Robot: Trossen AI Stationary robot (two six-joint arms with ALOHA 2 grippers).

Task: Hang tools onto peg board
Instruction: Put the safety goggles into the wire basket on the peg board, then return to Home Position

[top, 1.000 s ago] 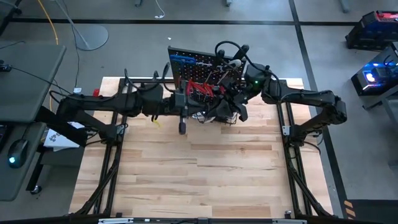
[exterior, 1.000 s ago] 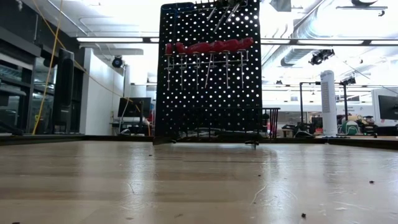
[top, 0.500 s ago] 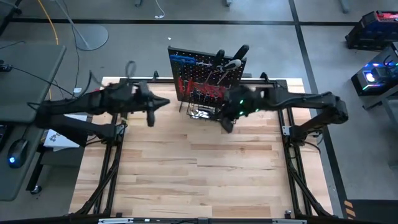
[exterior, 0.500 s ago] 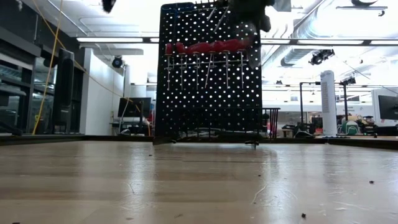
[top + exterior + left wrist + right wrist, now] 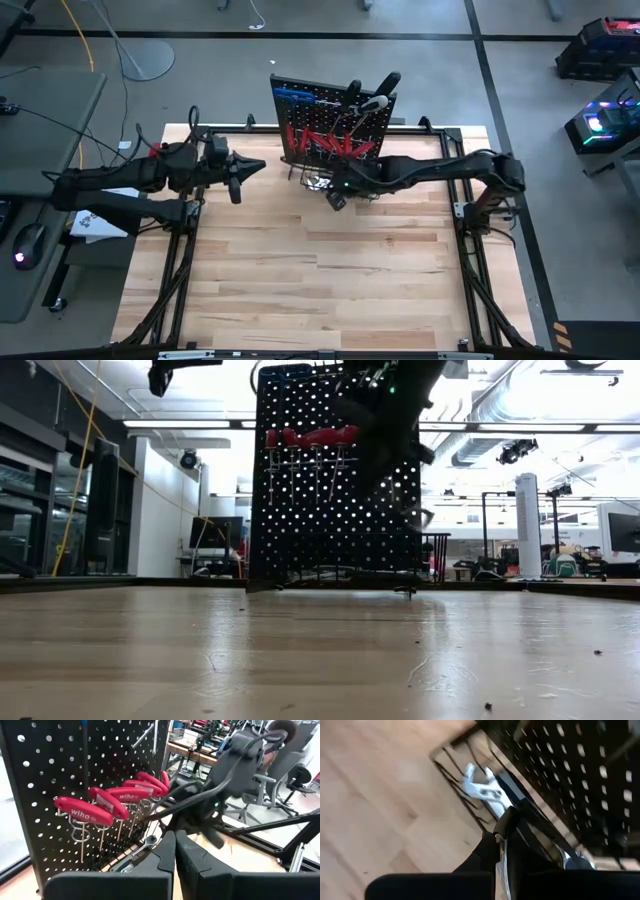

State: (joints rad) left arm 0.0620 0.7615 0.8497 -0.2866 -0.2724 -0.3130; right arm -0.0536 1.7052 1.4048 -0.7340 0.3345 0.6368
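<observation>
Saw the peg board (image 5: 320,108) standing upright at the top centre of the overhead frame, at the far edge of the wooden table (image 5: 330,280). Found a row of red T-handle hex keys (image 5: 330,141) hanging across its middle, blue hex keys (image 5: 293,95) near its upper left corner, and a wire basket (image 5: 312,181) at its foot. Spotted the right gripper (image 5: 336,199) covering part of the basket in the overhead frame, over the table and close to the board's base, with fingers pressed together and nothing clearly caught between them. In the right wrist view, made out those closed fingers (image 5: 510,822) pointing toward a silver wrench (image 5: 482,787) lying in the basket, near it but apart. From table height, saw the right arm (image 5: 385,430) crossing the upper right of the board and hiding part of the red row (image 5: 310,436). Placed the left gripper (image 5: 236,181) left of the board in the overhead frame, well apart from it, raised over the table. In the left wrist view, saw its fingers (image 5: 167,851) fully closed and empty, facing the board (image 5: 45,765) and the red T-handle hex keys (image 5: 82,812) held in metal rings.
</observation>
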